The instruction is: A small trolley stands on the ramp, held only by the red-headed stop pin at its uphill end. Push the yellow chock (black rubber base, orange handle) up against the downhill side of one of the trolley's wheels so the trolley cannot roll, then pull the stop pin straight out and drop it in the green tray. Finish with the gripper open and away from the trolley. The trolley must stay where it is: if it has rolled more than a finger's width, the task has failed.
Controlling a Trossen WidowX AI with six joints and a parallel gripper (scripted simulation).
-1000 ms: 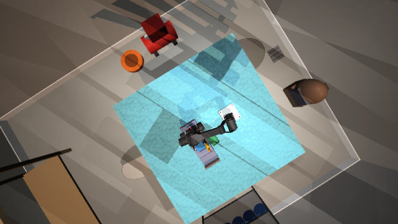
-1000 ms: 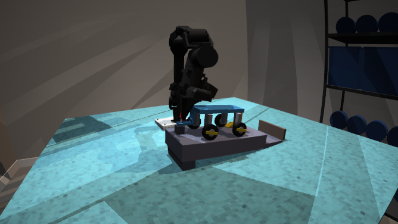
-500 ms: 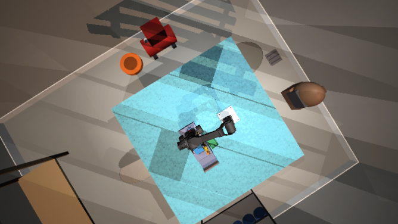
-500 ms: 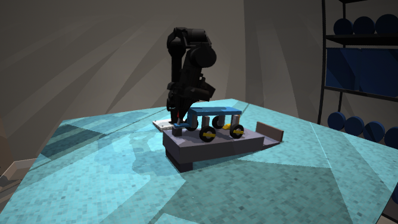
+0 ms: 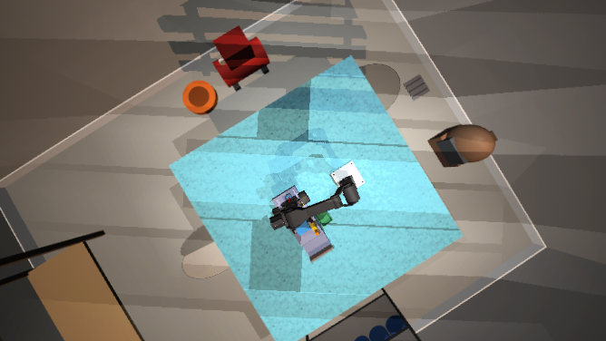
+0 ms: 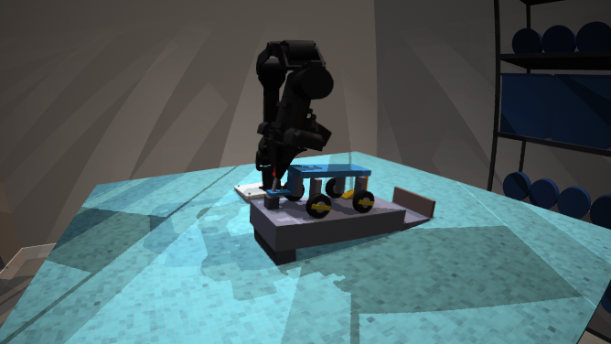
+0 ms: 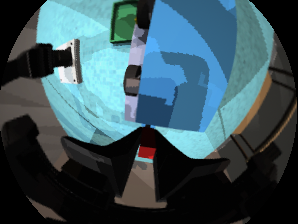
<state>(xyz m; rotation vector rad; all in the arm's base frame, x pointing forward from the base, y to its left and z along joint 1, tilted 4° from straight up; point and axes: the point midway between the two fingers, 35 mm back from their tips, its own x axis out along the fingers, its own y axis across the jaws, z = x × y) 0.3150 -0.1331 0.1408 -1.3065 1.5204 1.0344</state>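
Note:
The stop pin stands in the block at the uphill end, its shank through the trolley's blue tongue. My gripper is shut on its red head. The blue-topped trolley stands on the grey ramp. The yellow chock lies just downhill of the trolley's far downhill wheel; whether they touch cannot be told. The green tray is beside the ramp, on the arm base's side.
The ramp ends downhill in a low brown stop board. The arm's white base plate is on the table beyond the tray. The trolley's deck is close to my fingers on the downhill side.

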